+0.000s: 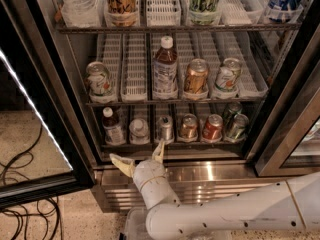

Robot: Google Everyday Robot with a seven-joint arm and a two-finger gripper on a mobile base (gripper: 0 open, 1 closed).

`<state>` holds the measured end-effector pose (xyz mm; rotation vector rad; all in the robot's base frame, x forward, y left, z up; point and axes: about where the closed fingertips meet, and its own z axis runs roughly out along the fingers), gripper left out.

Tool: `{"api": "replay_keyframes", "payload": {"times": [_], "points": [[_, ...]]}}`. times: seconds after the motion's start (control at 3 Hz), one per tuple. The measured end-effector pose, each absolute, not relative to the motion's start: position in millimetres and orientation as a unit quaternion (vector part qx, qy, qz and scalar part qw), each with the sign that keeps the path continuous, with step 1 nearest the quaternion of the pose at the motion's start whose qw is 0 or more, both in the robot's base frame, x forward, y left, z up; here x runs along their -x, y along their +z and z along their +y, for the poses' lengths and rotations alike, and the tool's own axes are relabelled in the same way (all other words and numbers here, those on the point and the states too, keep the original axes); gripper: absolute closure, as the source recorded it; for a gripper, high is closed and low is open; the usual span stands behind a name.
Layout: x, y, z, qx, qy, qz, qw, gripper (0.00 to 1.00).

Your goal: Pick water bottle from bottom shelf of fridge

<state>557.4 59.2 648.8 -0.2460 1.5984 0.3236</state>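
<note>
The fridge (pixel 280 109) stands open, its glass door (pixel 30 134) swung out to the left. On the bottom shelf (pixel 175 145) the water bottle (pixel 139 131), small and clear with a white cap, stands second from the left. A dark-drink bottle (pixel 113 126) is on its left and a silver can (pixel 165 128) on its right. My gripper (pixel 136 152) is open, with cream fingers (pixel 121 163) spread, just below and in front of the water bottle at the shelf's front rail. It touches nothing.
Further right on the bottom shelf stand a copper can (pixel 188 126), a red can (pixel 212 127) and green cans (pixel 235 124). The middle shelf holds a tall brown bottle (pixel 165 69) and cans. The steel louvred base (pixel 210 184) lies under my arm. Black cables (pixel 25 184) lie on the floor at left.
</note>
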Motion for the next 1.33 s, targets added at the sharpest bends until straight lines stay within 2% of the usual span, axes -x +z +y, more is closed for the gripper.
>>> {"api": "replay_keyframes", "payload": {"times": [1.33], "points": [[-573.2,644.7,72.6,0.105,0.149,0.689,0.701,0.02]]}}
